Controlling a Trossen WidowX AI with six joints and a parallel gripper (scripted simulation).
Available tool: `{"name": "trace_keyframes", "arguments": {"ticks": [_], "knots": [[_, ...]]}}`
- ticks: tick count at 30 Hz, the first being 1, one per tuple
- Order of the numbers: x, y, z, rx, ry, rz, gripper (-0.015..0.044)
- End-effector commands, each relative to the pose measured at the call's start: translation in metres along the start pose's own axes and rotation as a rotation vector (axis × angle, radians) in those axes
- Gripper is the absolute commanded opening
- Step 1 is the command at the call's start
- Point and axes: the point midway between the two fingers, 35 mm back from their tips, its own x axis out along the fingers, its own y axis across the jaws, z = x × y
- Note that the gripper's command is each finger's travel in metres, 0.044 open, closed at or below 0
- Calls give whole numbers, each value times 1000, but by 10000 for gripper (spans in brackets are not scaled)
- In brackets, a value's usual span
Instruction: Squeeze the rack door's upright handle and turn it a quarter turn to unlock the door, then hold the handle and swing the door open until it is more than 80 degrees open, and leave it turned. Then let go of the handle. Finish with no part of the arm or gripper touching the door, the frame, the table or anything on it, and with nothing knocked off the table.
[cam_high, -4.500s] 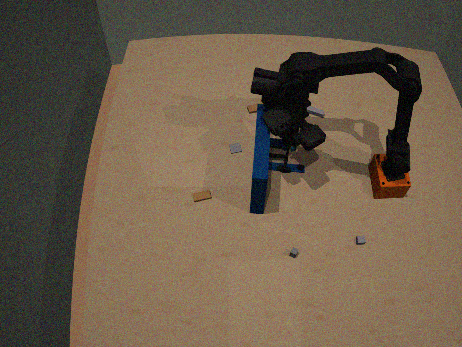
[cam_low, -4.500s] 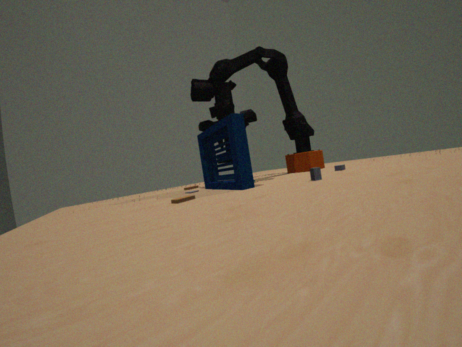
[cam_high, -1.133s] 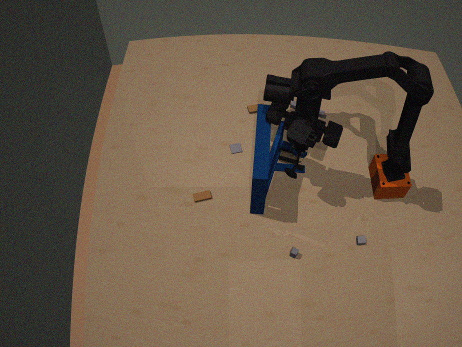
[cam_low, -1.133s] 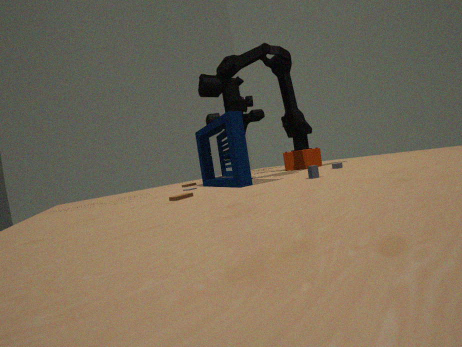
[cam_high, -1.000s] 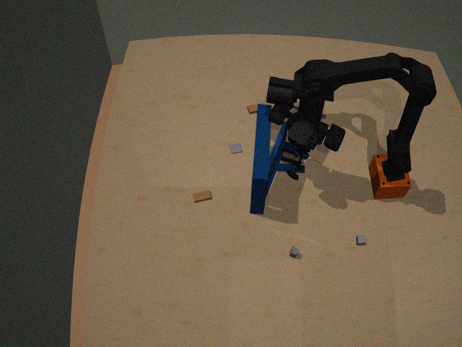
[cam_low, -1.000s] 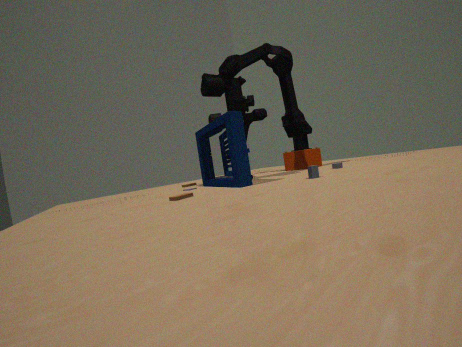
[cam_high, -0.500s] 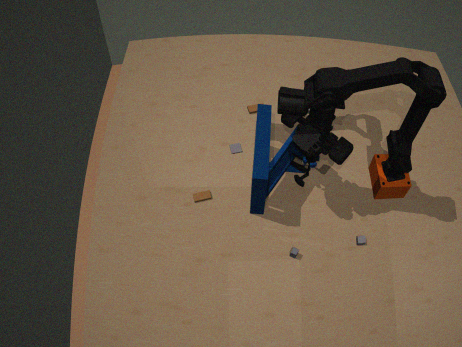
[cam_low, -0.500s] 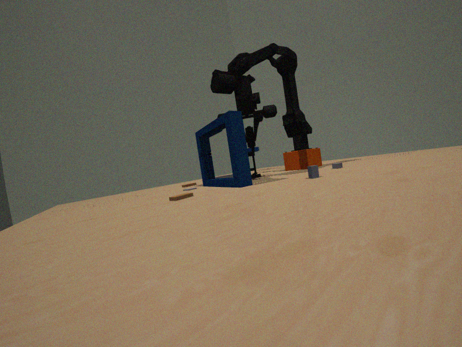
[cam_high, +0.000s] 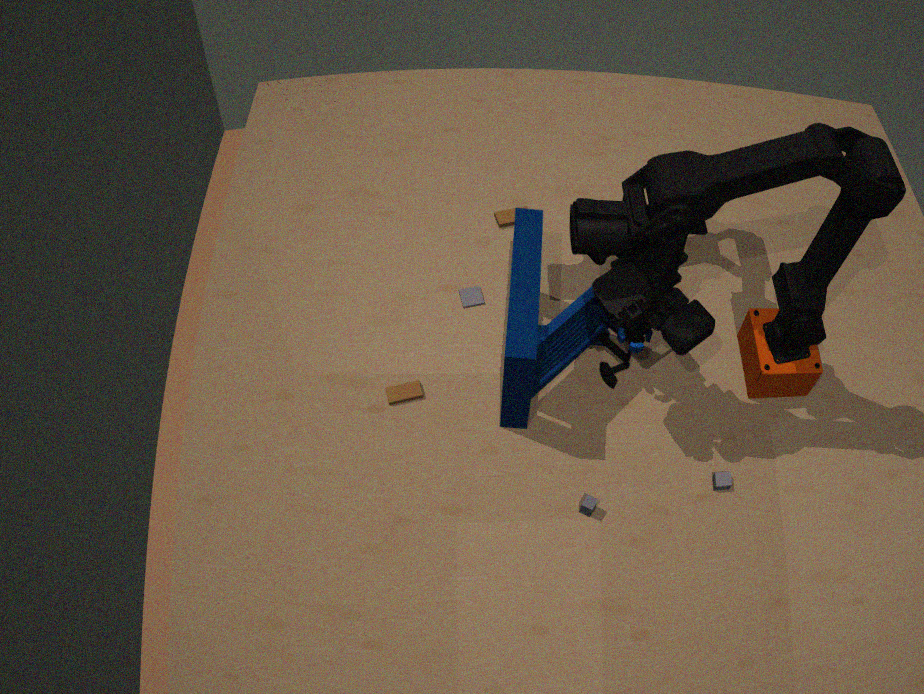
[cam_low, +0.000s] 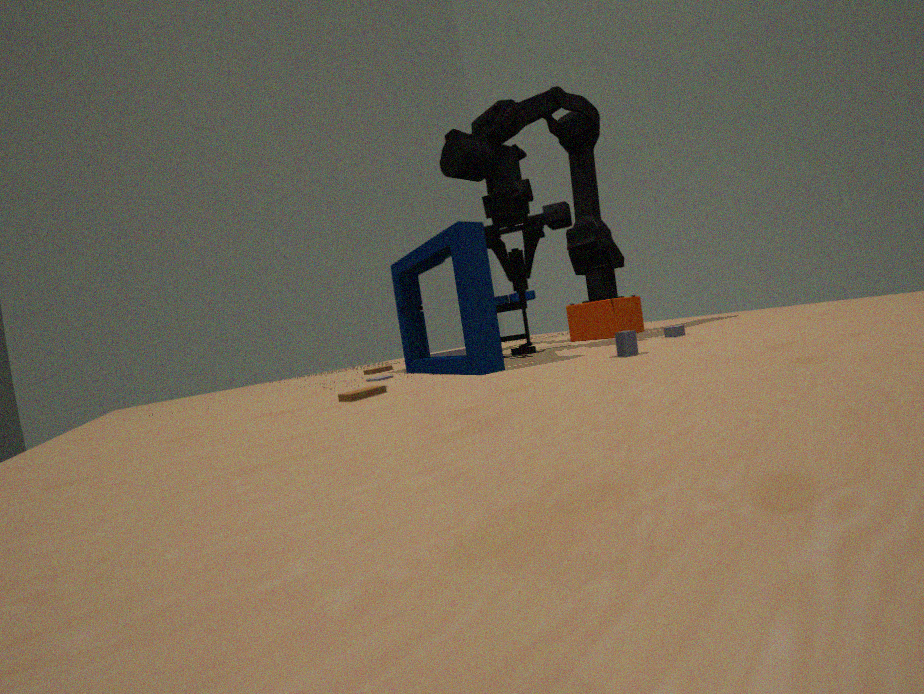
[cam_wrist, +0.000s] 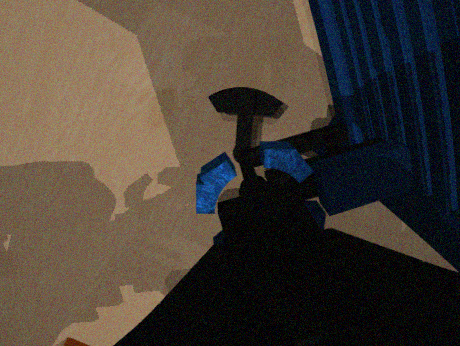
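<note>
The blue rack frame (cam_high: 525, 283) (cam_low: 475, 298) stands upright. Its slatted blue door (cam_high: 561, 347) (cam_wrist: 385, 60) is swung partway out towards the arm's side, clearly less than 80 degrees. The black handle (cam_high: 608, 375) (cam_low: 526, 324) (cam_wrist: 247, 102) stands off the door's free side, with its wide foot low over the table. My gripper (cam_low: 520, 283) (cam_wrist: 273, 252) points down and is shut on the handle's upper part, between blue curved bracket pieces. The fingertips are dark against the handle, and the arm hides the door's upper free corner in the top view. The handle's exact turn is hard to read.
The orange base (cam_high: 784, 382) (cam_low: 605, 319) stands right of the rack. Two small grey blocks (cam_high: 587, 504) (cam_high: 722, 480) lie on the near side. Two tan blocks (cam_high: 404, 392) (cam_high: 504, 217) and a flat grey piece (cam_high: 471, 297) lie left of the frame.
</note>
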Motion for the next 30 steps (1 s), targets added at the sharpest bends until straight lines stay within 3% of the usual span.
{"name": "trace_keyframes", "arguments": {"ticks": [1,30], "knots": [[0,7,2,68,-9,-1,15],[0,57,25,452,-10,6,15]]}}
